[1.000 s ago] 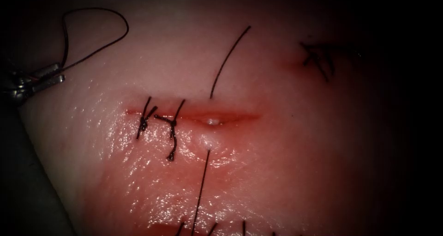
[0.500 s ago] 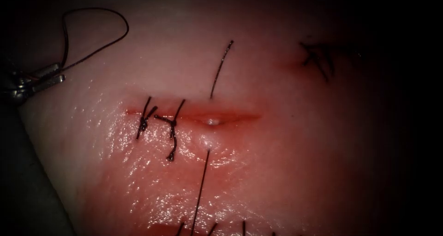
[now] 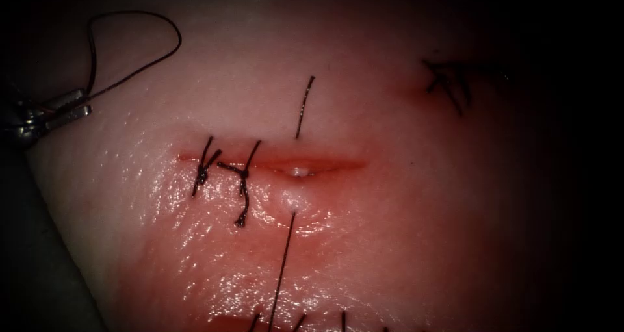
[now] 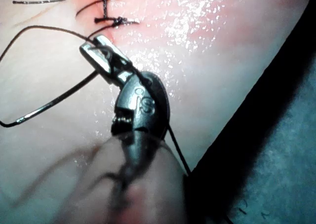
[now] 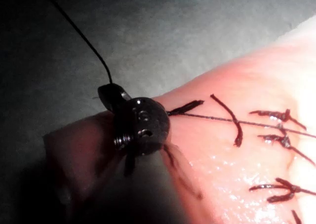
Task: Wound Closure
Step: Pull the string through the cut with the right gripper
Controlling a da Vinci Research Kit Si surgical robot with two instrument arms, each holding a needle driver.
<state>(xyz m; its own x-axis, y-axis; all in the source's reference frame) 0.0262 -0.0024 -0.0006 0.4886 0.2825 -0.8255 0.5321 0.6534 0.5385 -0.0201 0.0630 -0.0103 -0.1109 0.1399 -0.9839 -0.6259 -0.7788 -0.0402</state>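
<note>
The cut (image 3: 325, 165) runs across the tissue (image 3: 403, 228), with two tied stitches (image 3: 203, 169) (image 3: 244, 176) at its left end. A short free thread end (image 3: 304, 108) stands above the cut. Below the cut the thread (image 3: 283, 273) runs down out of the picture. Far left of the cut, over the tissue near its left edge, my left tool (image 3: 65, 108) (image 4: 101, 53) is shut on the curved needle (image 3: 140, 62) (image 4: 54, 103), which is out of the tissue with thread looping from it. My right tool (image 5: 112, 93) is shut on the thread (image 5: 79, 33) beside the tissue's edge.
Older dark stitches (image 3: 448, 82) sit at the upper right. Cut thread ends (image 3: 299, 320) poke up at the bottom edge. The tissue's left edge (image 3: 58, 195) drops to the dark bench. Red fluid glistens below the cut.
The free thread end above the cut has grown much shorter, drawn through the tissue toward the lower side. The left tool and needle have stayed still.
</note>
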